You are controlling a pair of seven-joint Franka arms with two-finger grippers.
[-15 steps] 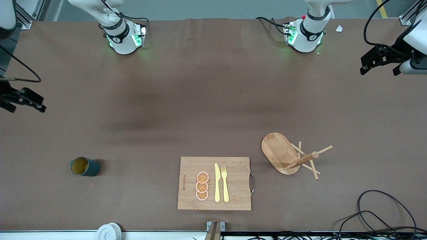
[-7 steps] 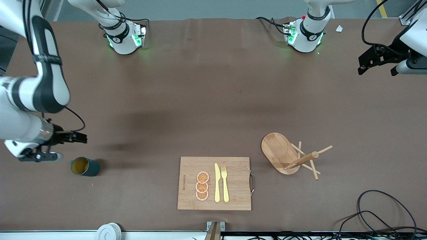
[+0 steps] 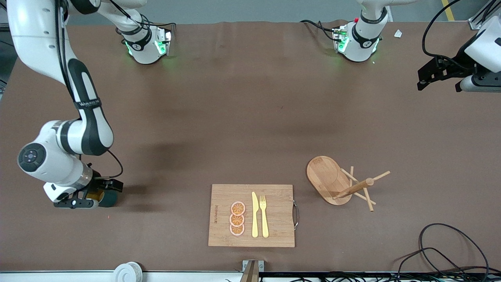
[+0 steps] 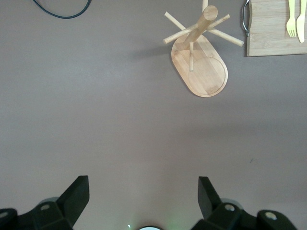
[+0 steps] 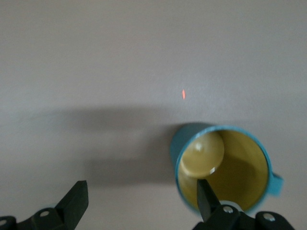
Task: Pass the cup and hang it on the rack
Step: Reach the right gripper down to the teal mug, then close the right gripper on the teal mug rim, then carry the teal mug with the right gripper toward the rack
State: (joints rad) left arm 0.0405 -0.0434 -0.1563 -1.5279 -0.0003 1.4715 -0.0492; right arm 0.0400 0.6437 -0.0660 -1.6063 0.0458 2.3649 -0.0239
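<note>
Right wrist view shows the right gripper [image 5: 139, 203] spread wide over the cup [image 5: 223, 170], grasp pending and needing recentring; left gripper [image 4: 144, 201], open and empty, waits well away from the rack [image 4: 201, 64].

cup [image 3: 109, 199] mostly hidden under right claw [image 3: 94, 192], rim cut off in wrist cam

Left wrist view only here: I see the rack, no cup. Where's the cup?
Observer: Toward the right arm's end of the table; the cup stands beneath the right pincer.
Operator: Has it gripped?
Observer: No, the right wrist view shows the pincer open, one finger over the cup's mouth.
Operator: Cup upright?
Observer: Yes, mouth up, yellow inside showing.
</note>
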